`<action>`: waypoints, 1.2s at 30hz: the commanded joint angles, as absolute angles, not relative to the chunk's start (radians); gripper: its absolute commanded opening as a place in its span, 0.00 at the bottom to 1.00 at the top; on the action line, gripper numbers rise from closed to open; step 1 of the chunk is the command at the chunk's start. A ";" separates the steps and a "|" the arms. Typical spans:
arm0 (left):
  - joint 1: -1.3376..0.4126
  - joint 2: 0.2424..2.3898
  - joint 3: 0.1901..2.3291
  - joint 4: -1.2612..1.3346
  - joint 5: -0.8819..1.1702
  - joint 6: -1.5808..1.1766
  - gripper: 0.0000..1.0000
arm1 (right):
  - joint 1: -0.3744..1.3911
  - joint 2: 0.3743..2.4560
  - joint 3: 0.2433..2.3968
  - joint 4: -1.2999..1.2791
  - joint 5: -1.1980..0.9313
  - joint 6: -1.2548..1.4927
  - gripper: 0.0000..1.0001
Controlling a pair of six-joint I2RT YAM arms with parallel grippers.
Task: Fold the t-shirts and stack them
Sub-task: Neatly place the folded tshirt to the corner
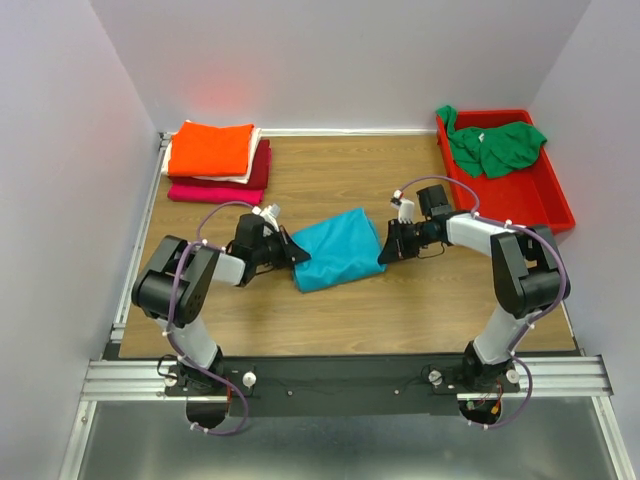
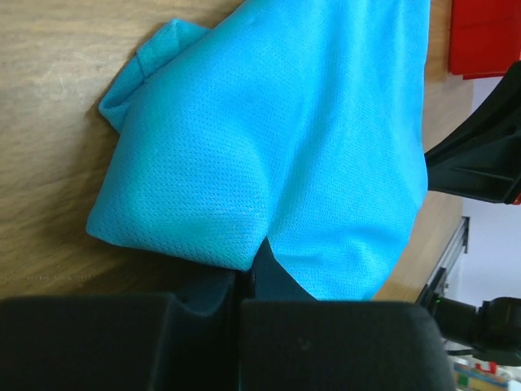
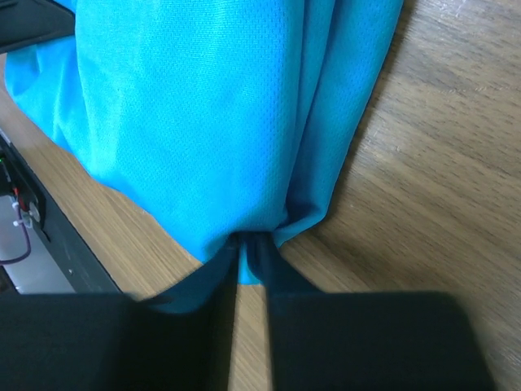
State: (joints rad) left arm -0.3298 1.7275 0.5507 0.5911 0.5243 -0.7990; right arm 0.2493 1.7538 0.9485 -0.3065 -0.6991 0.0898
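A teal t-shirt [image 1: 337,248] lies folded in the middle of the table, between both arms. My left gripper [image 1: 298,252] is shut on its left edge; in the left wrist view the teal t-shirt [image 2: 309,147] bunches right at the closed gripper [image 2: 251,273]. My right gripper [image 1: 386,250] is opening at the opposite edge, where the teal t-shirt [image 3: 212,122] is still between the gripper's [image 3: 251,252] narrow jaws. A stack of folded t-shirts [image 1: 215,160], orange on top over white, dark red and magenta, sits at the back left. A green t-shirt [image 1: 492,143] lies crumpled in the bin.
A red plastic bin [image 1: 545,195] stands at the back right, against the right wall. Bare wooden tabletop [image 1: 330,315] lies in front of the teal shirt. White walls close in the table on three sides.
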 commanded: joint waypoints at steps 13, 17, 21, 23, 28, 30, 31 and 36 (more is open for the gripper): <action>-0.339 1.549 0.936 0.065 0.210 -0.207 0.00 | 0.167 1.611 1.026 -0.347 -0.638 -0.034 0.91; -0.341 1.552 1.006 0.020 0.158 -0.154 0.00 | 0.146 1.585 1.026 -0.347 -0.646 -0.044 0.92; -0.342 1.557 1.090 -0.020 0.037 -0.048 0.00 | 0.129 1.568 1.019 -0.345 -0.638 -0.066 0.92; -0.342 1.569 1.121 -0.028 0.008 -0.006 0.00 | 0.120 1.563 1.015 -0.345 -0.643 -0.074 0.92; -0.341 1.615 1.232 -0.046 -0.106 0.152 0.00 | 0.100 1.560 1.005 -0.345 -0.669 -0.094 0.93; -0.341 1.647 1.285 -0.055 -0.141 0.193 0.00 | 0.091 1.546 0.986 -0.345 -0.683 -0.103 0.93; -0.339 1.670 1.305 -0.073 -0.150 0.225 0.00 | 0.086 1.546 0.971 -0.345 -0.690 -0.106 0.92; -0.330 1.704 1.405 -0.089 -0.150 0.293 0.00 | 0.069 1.558 0.960 -0.347 -0.736 -0.121 0.93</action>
